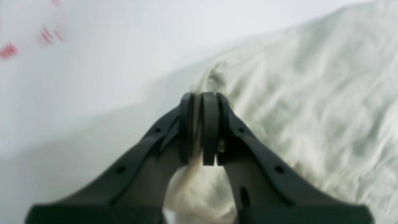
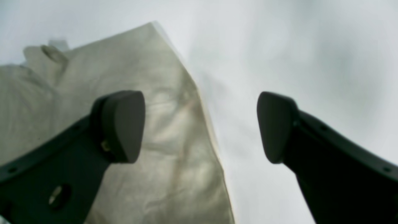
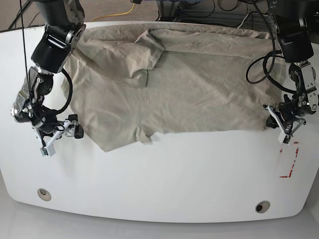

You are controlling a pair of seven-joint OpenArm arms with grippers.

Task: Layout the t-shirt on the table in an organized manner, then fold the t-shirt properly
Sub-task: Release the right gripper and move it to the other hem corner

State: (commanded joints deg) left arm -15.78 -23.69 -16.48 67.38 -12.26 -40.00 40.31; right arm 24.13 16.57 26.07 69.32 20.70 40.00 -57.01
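Wrinkled plain beige cotton t-shirt (image 3: pixel 174 84) lies spread on glossy white tabletop (image 3: pixel 159 184), long axis left-right, no print or label readable. Left gripper (image 1: pixel 202 130) jaws pinched tight on shirt edge; right gripper (image 2: pixel 200 127) jaws wide apart, holding nothing.

Bare white table (image 3: pixel 164 174) across the whole near half, from 4 to 8 o'clock; open passage there, broken only by two grommet holes (image 3: pixel 44 193) near the front edge and a red tape rectangle (image 3: pixel 288 162) at 4 o'clock. Far half blocked by the spread t-shirt (image 3: pixel 179 84). At 3 o'clock, left gripper (image 1: pixel 202 130) clamped on the cloth's edge. At 9 o'clock, right gripper (image 2: pixel 200 127) spread wide over the shirt's border. Cables crowding 12 o'clock.
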